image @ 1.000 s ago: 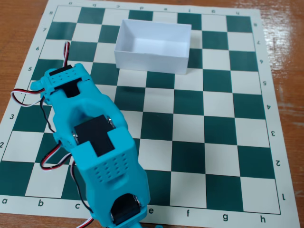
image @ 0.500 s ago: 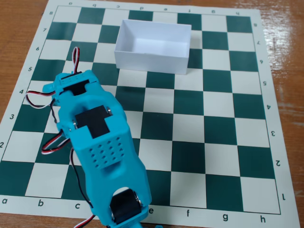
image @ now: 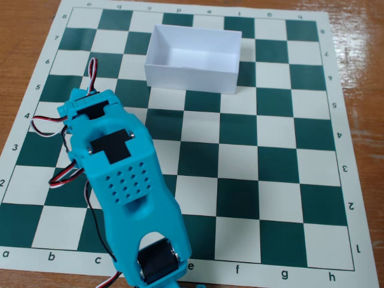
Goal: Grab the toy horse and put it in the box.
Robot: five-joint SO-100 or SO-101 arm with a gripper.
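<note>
The white open-topped box (image: pixel 193 59) stands at the far middle of the chessboard, and nothing shows inside it. My cyan arm (image: pixel 120 180) reaches from the near edge over the board's left side. Its far end (image: pixel 89 109) sits above the squares near rows 4 and 5, pointing down. The gripper's fingers are hidden beneath that end, so I cannot see how they stand. The toy horse is hidden; it shows nowhere on the visible squares.
The green-and-white chessboard mat (image: pixel 270 180) lies on a wooden table (image: pixel 360 36). Red, black and white cables (image: pixel 54 117) loop out to the left of the arm's end.
The arm's far end has dropped and shifted slightly toward the near side, and its perforated panel has tipped further up into view. The box has not moved.
</note>
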